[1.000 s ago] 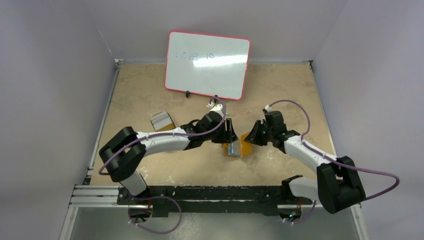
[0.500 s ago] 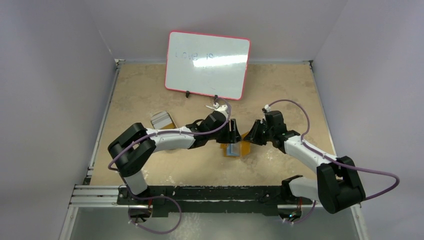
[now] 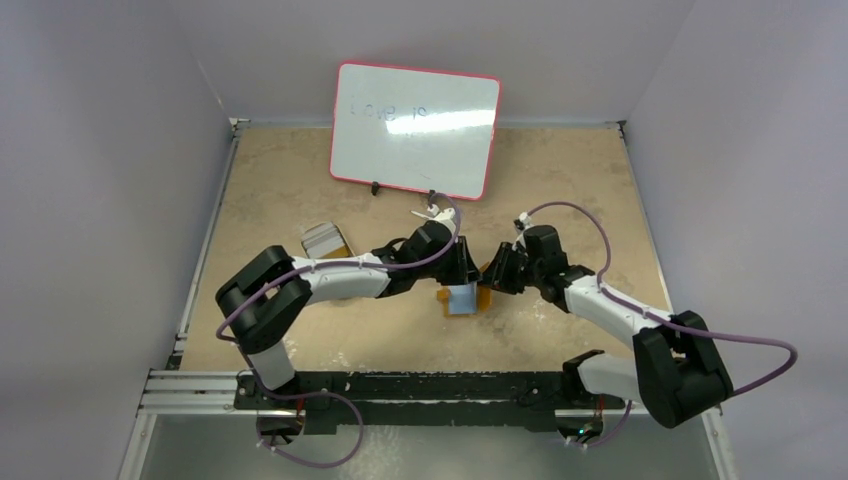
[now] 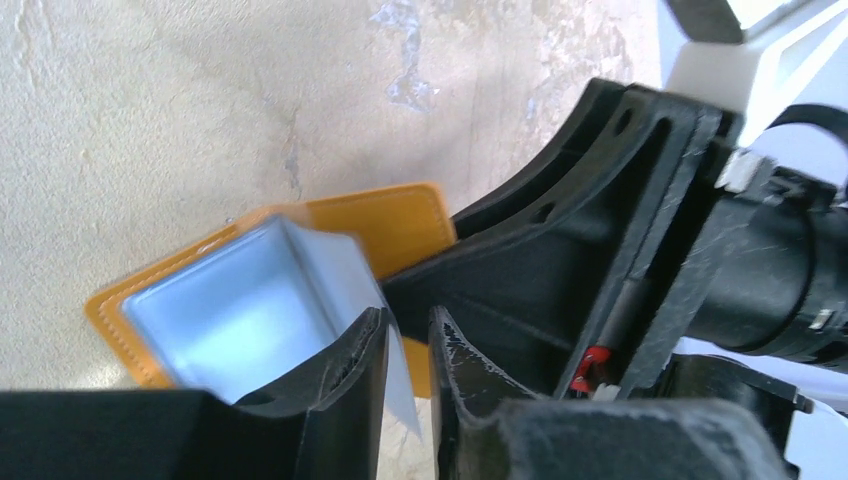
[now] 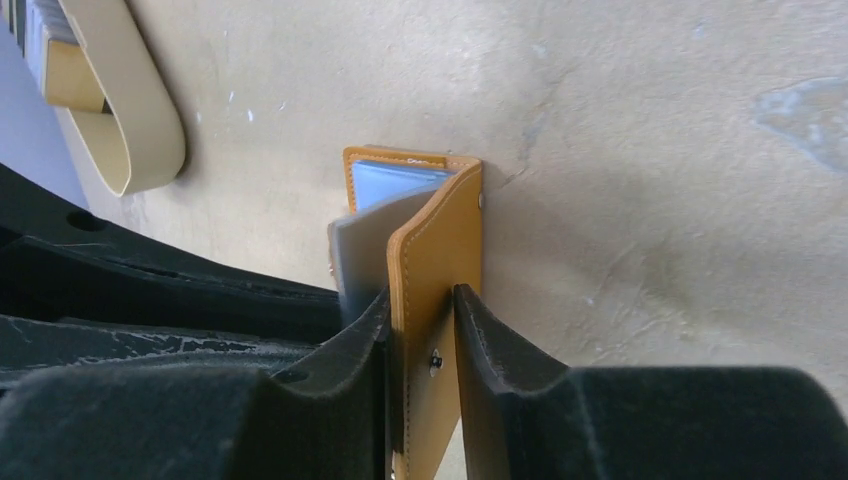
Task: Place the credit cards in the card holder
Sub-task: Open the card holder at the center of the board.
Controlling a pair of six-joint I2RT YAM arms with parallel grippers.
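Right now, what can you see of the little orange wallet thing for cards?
The orange-tan leather-like folding card holder sits open on the sandy tabletop, between the two arms. It has stitched edges, a small metal snap stud and clear bluish plastic sleeves inside. One cover lies against the table. The right claw pinches the other cover, holding it raised. The left claw pinches one lifted sleeve.

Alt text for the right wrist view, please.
The right gripper has its jaws closed on the raised orange-tan cover of the card holder, whose bluish plastic sleeves fan out behind. A tan box-like holder with a stack of cards stands on the beige table at upper left.
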